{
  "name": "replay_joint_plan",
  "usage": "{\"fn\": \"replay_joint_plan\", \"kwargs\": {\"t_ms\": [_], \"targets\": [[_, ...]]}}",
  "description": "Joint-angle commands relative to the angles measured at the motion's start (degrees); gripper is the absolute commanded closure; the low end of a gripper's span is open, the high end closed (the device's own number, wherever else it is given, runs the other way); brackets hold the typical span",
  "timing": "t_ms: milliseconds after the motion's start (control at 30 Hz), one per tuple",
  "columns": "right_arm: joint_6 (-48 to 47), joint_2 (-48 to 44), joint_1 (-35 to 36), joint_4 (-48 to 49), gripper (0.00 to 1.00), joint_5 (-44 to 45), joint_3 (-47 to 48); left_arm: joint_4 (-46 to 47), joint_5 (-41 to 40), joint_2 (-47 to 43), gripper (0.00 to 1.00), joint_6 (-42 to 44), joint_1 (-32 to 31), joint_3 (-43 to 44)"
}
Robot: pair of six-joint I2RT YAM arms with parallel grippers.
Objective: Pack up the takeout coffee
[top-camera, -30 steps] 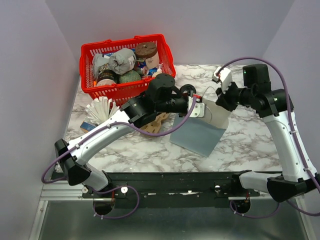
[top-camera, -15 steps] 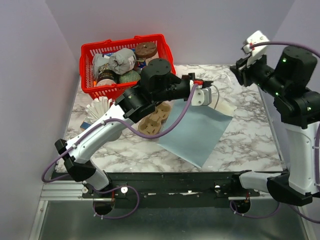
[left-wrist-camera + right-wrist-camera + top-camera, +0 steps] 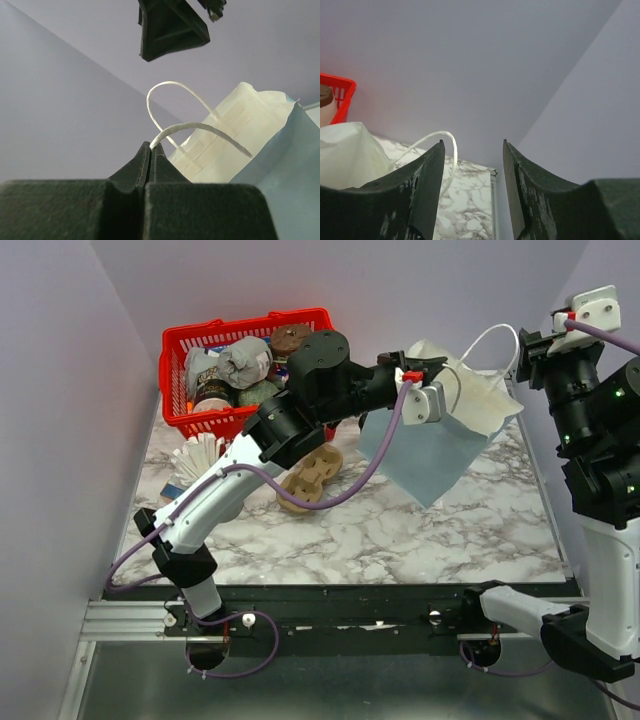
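So the paper bag (image 3: 440, 440) is being dangled in the air, its white handle (image 3: 200, 129) being pinched by the left gripper (image 3: 150, 155). The right gripper (image 3: 472, 145) is being held spread, empty. The takeout coffee isn't being shown clearly, probably on the table behind the left gripper, so all the packing is being left undone.

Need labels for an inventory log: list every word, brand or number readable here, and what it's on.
No text can be read in any view.
Labels on the packages in the red basket: too small and blurred to read.
On the paper bag: no print shows.
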Motion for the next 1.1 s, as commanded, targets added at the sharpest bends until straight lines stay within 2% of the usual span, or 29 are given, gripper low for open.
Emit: {"fn": "replay_joint_plan", "kwargs": {"t_ms": [0, 33, 67, 133, 167, 200, 367, 400, 433, 500, 667, 833, 933, 1033, 1067], "targets": [[-0.39, 0.02, -0.54, 2.71, 0.41, 4.04, -1.84, 1.94, -1.84, 0.53, 1.0, 1.74, -0.55, 1.58], [-0.48, 0.02, -0.63, 2.71, 0.41, 4.04, -2.01, 1.94, -2.19, 0.01, 0.98, 1.56, -0.55, 0.79], [-0.57, -0.24, -0.63, 2.79, 0.41, 3.96, -2.27, 2.11, -2.36, -0.52, 0.9, 1.21, -0.46, -0.44], [-0.66, -0.42, -0.72, 2.79, 0.41, 3.87, -3.15, 3.33, -2.89, -3.32, 0.58, 0.51, -0.46, -6.14], [-0.74, -0.68, -0.8, 2.97, 0.41, 3.87, -3.68, 4.13, -3.33, -4.64, 0.34, -0.28, -0.55, -8.86], [-1.09, -0.77, -0.81, 2.97, 0.41, 3.69, -4.03, 4.74, -3.94, -6.05, 0.02, -0.11, -0.89, -14.89], [-0.92, -1.82, -0.89, 2.18, 0.4, 2.9, -7.19, -3.59, -5.1, -18.87, 0.01, 4.63, -1.16, -33.37], [-0.57, -2.35, -0.89, 1.92, 0.4, 2.64, -7.81, -4.73, -4.39, -21.33, 0.01, 6.81, -0.99, -40.46], [-0.48, -2.53, -0.89, 1.65, 0.4, 2.03, -8.42, -5.53, -3.6, -26.4, 0.01, 7.97, -0.9, -43.92], [-0.13, -2.62, -0.89, 1.65, 0.4, 1.67, -9.92, -4.14, -1.84, -30.48, 0.01, 7.2, -0.99, -50.77], [2.06, -0.16, -0.98, 0.07, 0.4, -0.78, -9.75, -6.24, -2.63, -30.85, 0.01, 5.08, -0.9, -48.35], [2.86, 0.99, -0.98, -3.0, 0.38, -3.86, -9.48, -2.64, -1.41, -29.8, 0.01, 4.64, -0.99, -48.17], [3.03, 1.86, -0.98, -9.23, 0.37, -10.01, -9.13, -2.11, 0.79, -28.13, 0.01, 4.55, -0.99, -47.12], [6.88, 5.02, -1.5, -20.03, 0.37, -16.86, -4.05, -2.46, 2.02, -26.72, 0.01, 4.55, -0.99, -45.71], [7.77, 5.99, -2.2, -26.76, 0.37, -21.57, -1.08, -2.2, 2.9, -26.54, 0.01, 4.55, -0.9, -45.63]]}}
